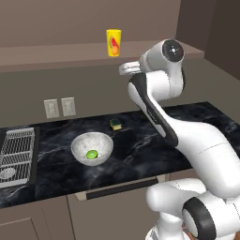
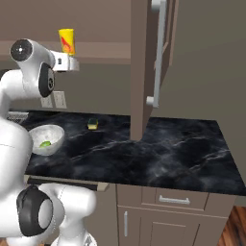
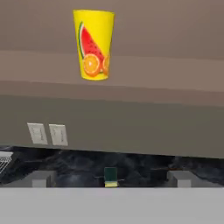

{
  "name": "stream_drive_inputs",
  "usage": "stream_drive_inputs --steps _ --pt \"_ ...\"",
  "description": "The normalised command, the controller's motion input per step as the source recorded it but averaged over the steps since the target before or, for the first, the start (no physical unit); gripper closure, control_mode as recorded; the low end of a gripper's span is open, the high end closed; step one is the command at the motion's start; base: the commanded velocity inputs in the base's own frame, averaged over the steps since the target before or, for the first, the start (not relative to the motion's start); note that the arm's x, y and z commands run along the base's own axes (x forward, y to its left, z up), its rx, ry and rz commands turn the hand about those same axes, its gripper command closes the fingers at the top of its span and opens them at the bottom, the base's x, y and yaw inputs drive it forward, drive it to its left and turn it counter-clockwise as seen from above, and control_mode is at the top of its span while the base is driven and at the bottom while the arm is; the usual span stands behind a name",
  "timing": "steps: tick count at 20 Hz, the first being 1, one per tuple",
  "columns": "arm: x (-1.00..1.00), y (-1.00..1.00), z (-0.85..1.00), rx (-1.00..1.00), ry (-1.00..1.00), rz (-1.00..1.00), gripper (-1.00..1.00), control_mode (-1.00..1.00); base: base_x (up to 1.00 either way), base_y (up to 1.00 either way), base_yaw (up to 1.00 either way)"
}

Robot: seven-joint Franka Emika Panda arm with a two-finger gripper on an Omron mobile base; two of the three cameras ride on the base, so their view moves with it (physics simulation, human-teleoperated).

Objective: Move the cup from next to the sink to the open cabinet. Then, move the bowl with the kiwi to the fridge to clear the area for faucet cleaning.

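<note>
Gripper [image 1: 125, 68] is wide and empty; go down slowly toward the kiwi [image 1: 92, 153] bowl [image 1: 92, 148] at seven o'clock.

Soft, even, dim rendered light; faint shadows, no glare, slightly blurry low-resolution detail throughout.

sink [image 1: 16, 154] cut off at left edge, kiwi [image 2: 45, 143] partly hidden by bowl [image 2: 48, 138]
</note>
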Motion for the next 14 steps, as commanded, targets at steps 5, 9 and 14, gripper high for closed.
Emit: stream_drive_inputs --steps 5,9,14 --pt "-0.94 -0.34 -0.86 0.0 0.79 0.0 -1.0 -1.0 0.0 0.0 0.0" --pt "-0.22 -0.33 -0.98 0.0 0.62 0.0 -1.0 -1.0 0.0 0.0 0.0" --pt "0.0 -0.11 -0.49 0.12 0.16 0.0 -1.0 -1.0 0.0 0.0 0.0"
